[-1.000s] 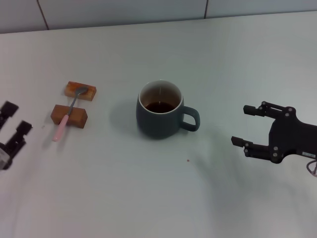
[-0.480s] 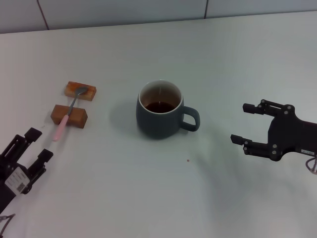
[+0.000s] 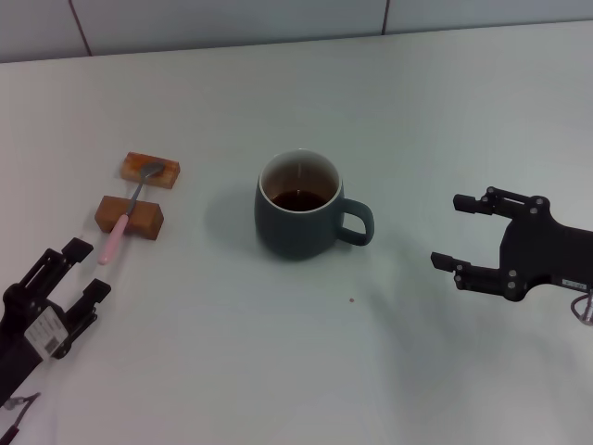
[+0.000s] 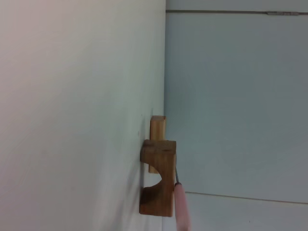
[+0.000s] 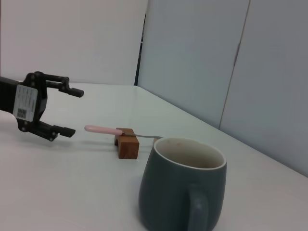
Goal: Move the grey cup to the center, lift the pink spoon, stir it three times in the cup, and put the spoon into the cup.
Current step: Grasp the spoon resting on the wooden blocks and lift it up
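Pink spoon [image 3: 119,230] lies just beyond wide-spread left claw [image 3: 82,269]; right claw [image 3: 452,232] wide.

1. A small white sticker with dark printed marks, apparently a code, is carried on the left gripper [image 3: 74,269], seen in the head view and the right wrist view; nothing on it can be read
2. A thin pale label strip is seen on the body of the right gripper [image 3: 451,234] in the head view; its print cannot be made out
3. No other text, brand, number or sign can be read anywhere
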You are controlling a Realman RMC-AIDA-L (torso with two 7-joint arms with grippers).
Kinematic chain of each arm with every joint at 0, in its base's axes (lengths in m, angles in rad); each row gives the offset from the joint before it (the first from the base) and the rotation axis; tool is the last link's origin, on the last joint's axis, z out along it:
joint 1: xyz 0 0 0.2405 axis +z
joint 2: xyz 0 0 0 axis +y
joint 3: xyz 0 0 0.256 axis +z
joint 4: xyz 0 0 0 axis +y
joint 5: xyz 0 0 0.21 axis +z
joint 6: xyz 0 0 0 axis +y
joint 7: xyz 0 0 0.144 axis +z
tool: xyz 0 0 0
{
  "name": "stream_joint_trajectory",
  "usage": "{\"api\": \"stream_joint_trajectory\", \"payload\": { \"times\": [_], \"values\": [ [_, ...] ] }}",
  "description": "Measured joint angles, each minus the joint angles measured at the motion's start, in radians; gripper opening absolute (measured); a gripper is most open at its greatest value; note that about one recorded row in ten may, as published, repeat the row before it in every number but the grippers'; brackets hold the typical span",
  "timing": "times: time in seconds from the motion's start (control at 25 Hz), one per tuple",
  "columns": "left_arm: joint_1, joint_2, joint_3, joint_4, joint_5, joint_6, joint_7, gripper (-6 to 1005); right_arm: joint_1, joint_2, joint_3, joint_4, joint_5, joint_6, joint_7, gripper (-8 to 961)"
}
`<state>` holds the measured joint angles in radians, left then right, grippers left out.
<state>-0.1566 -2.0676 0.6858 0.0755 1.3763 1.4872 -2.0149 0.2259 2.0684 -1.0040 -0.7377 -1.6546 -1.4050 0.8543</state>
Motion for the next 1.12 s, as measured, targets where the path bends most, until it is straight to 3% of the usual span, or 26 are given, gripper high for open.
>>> {"api": "stream_joint_trajectory", "payload": {
  "times": [1.12],
  "values": [
    [-0.086,-0.005,-0.031,-0.038,-0.01,-0.087,0.003,796,-0.008,0.006,0.001,0.0,0.0,0.011,0.001,757]
  ]
}}
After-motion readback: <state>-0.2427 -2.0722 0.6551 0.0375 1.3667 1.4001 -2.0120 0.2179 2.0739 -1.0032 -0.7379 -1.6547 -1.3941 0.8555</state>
